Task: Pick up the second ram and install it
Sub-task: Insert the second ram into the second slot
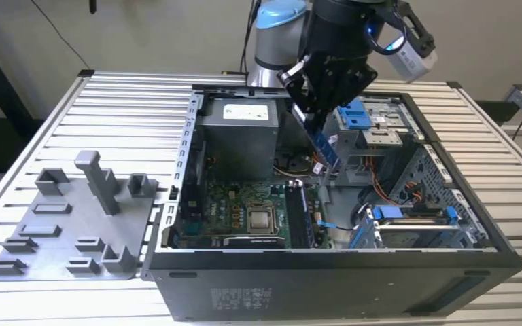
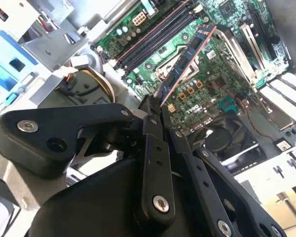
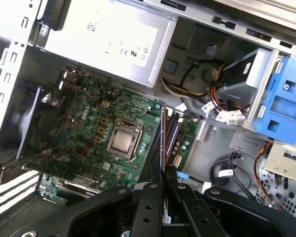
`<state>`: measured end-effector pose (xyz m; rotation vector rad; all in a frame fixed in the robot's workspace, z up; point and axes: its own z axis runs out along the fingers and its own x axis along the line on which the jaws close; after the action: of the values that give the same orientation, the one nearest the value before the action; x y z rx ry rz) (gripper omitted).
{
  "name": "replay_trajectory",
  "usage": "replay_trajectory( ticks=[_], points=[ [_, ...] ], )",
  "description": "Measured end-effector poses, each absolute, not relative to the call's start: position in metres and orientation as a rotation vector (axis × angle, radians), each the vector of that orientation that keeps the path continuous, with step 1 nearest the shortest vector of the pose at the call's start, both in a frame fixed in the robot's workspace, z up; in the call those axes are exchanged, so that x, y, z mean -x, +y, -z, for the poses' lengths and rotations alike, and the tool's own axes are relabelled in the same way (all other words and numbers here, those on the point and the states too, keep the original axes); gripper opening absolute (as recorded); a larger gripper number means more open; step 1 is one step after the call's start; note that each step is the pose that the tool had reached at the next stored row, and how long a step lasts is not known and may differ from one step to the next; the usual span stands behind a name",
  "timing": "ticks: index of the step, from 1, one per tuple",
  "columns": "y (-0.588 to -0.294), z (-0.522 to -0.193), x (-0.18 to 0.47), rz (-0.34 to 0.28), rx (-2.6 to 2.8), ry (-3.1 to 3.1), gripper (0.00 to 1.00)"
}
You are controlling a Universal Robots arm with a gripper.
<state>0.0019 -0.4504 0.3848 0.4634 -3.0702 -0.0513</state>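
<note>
The second ram [image 1: 323, 147] is a thin dark blue-green stick hanging tilted above the open computer case [image 1: 334, 278]. My gripper [image 1: 317, 115] is shut on its upper end. In the second wrist view the stick [image 2: 188, 60] runs out from my gripper [image 2: 156, 104] over the motherboard, near the long black memory slots [image 2: 153, 42]. In the first wrist view the ram [image 3: 164, 140] is seen edge-on, rising from my gripper [image 3: 164, 181] beside the slots [image 3: 173, 132] and right of the processor [image 3: 123, 141]. It hangs above the board without touching it.
A grey fixture plate [image 1: 52, 244] with blocks and posts lies on the slatted table at the exterior view's left. Inside the case are the grey power supply [image 1: 236, 136], the processor socket [image 1: 261, 219], blue drive brackets [image 1: 408, 214] and loose cables [image 3: 222, 116].
</note>
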Motion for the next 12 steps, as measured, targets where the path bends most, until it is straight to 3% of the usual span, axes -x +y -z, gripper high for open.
replay_trajectory(
  ticks=[12],
  points=[
    [-0.4538,-0.3842,-0.002,0.054,-0.412,-3.069,0.14]
  ],
)
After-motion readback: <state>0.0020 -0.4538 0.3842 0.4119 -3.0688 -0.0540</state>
